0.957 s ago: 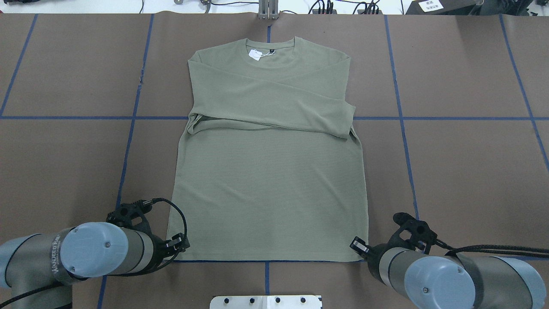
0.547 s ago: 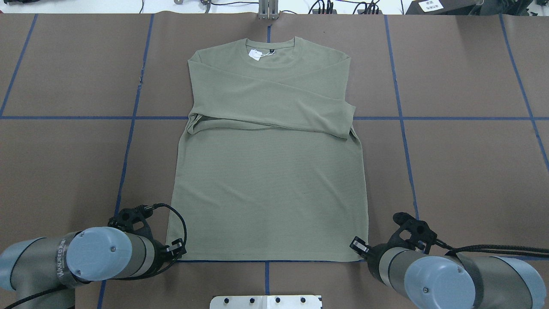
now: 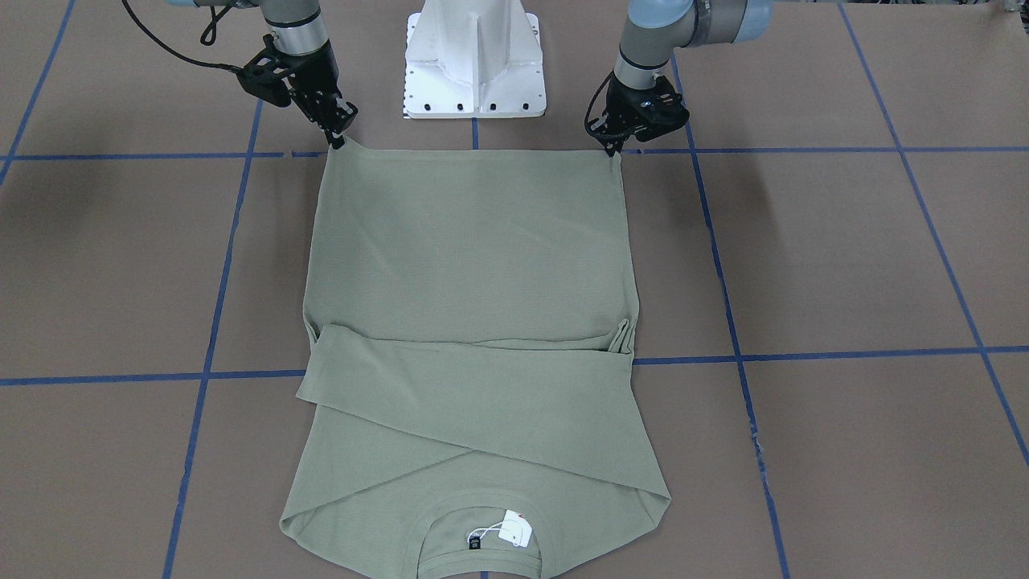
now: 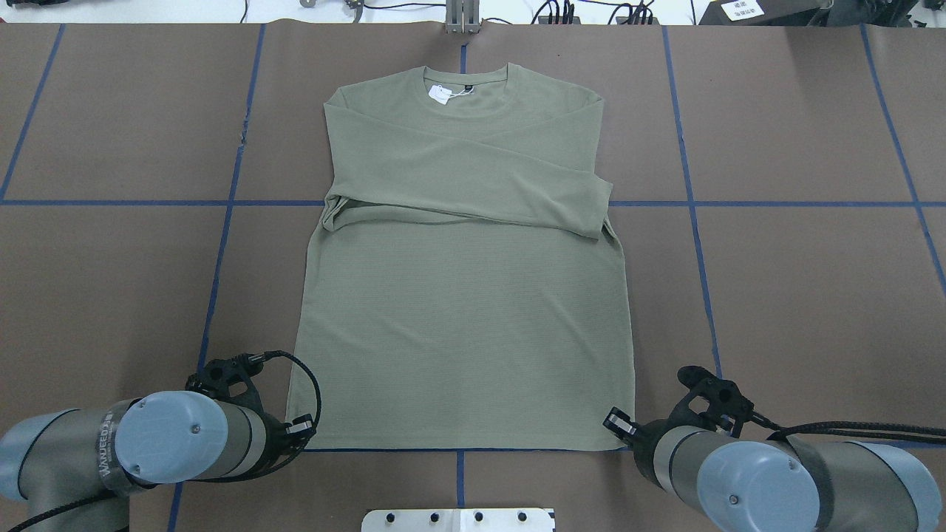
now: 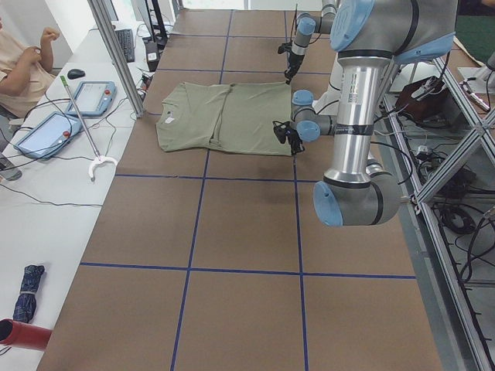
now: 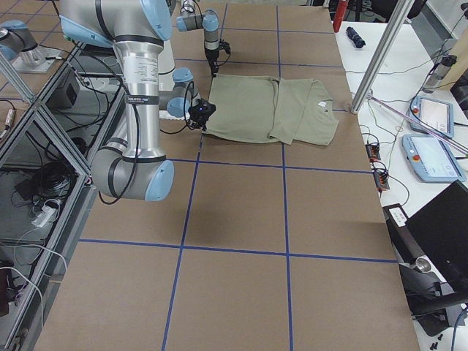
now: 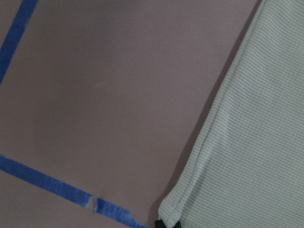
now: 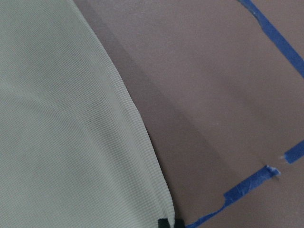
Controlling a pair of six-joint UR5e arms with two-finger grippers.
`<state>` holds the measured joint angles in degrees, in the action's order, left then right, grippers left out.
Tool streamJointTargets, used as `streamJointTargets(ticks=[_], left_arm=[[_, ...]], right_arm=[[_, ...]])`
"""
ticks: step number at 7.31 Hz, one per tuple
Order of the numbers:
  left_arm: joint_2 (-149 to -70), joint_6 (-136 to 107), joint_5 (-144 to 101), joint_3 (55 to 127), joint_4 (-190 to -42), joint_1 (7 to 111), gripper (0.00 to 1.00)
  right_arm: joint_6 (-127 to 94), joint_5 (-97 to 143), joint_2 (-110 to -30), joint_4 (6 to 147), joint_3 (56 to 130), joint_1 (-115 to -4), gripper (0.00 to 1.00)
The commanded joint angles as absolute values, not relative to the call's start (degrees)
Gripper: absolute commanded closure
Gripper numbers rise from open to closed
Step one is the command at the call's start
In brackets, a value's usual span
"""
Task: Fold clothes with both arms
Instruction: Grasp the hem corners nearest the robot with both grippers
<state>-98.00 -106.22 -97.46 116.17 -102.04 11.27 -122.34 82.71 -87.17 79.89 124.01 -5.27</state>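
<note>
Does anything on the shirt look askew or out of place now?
Slightly. The top folded sleeve's cuff pokes past the side edge of the shirt, on the robot's right, so the outline is uneven. The white hang tag lies at the collar.

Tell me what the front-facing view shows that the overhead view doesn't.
Front-facing only: most of the white pedestal. Overhead only: cables past the table's far edge. Both: the shirt lying flat, sleeves crossed over the chest, white tag at the collar.
</note>
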Motion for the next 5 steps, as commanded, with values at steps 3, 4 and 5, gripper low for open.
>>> streamJointTargets(ticks=[3,4,5], left_arm=[[-95.91,-106.08,-97.64,124.93,-102.04,9.25,1.0],[-93.02,-106.69,-97.73,129.85,-101.95,6.36,1.0],[-91.68,-107.57,-97.82,132.34,-102.04,5.28,1.0]], right_arm=[[-122.26,83.66,-89.02,79.89,126.54,-5.36,1.0],[-122.26,83.93,-91.47,79.89,129.0,-5.1,1.0],[-122.26,85.76,-93.23,79.81,130.59,-4.49,1.0]])
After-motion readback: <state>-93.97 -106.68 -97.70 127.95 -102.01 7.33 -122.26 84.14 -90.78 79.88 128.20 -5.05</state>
